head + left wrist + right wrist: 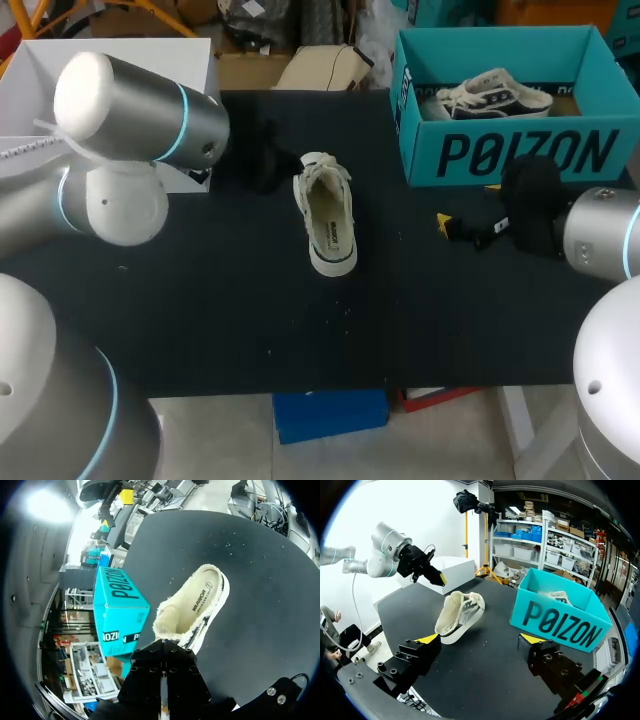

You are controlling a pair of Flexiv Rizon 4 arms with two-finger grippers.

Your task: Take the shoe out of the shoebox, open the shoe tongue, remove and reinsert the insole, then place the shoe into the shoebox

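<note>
**Operator:** The black table (200, 320) is filling my head view, and the teal shoebox (520, 150) is sitting open at its far right corner. Are you getting that too?

**Second desk:** I am. I'm also seeing a dark shoe with white laces (490, 95) lying inside the box.

**Operator:** And the one I'm working on?

**Second desk:** The cream shoe (328, 215) is lying sole down near the middle of the table, well apart from the box. Its laced end is pointing toward the far edge and its heel toward us. The insole (200, 597) is showing inside it.

**Operator:** My left gripper (161, 650) is hanging just beyond that laced end. In its wrist view I'm seeing the two fingers pressed together with nothing between them. The right wrist view is showing it raised off the table behind the shoe.

**Second desk:** What is the right one doing?

**Operator:** My right gripper (480, 640) is hovering high over the table's right side, in front of the box. Its fingers are standing wide apart and holding nothing. The shoe and the box are both lying ahead of it, neither between its tips.
</note>
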